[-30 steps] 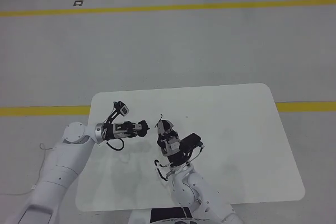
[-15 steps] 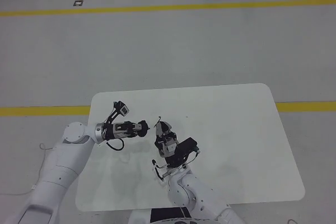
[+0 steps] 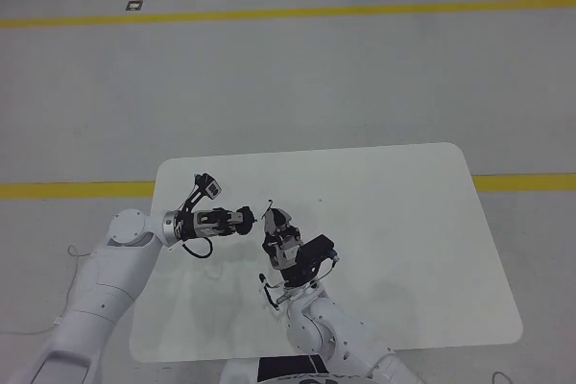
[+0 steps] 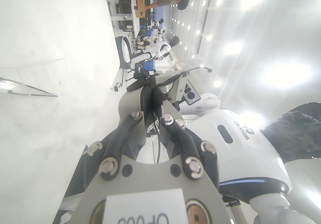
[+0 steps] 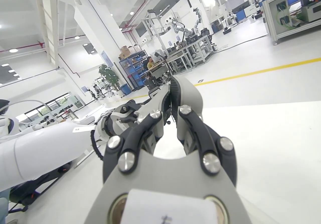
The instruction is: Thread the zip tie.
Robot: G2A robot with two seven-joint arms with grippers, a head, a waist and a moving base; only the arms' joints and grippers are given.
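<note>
Above the far-left part of the table (image 3: 403,211), the right end effector (image 5: 171,87) pinches the zip tie (image 4: 200,67), whose free end pokes past its fingertips. The left end effector (image 4: 148,83) (fingers pressed together) sits just to its left.

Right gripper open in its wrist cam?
No, the right gripper has its fingers pressed together on the thin black zip tie, which sticks out past the tips.
</note>
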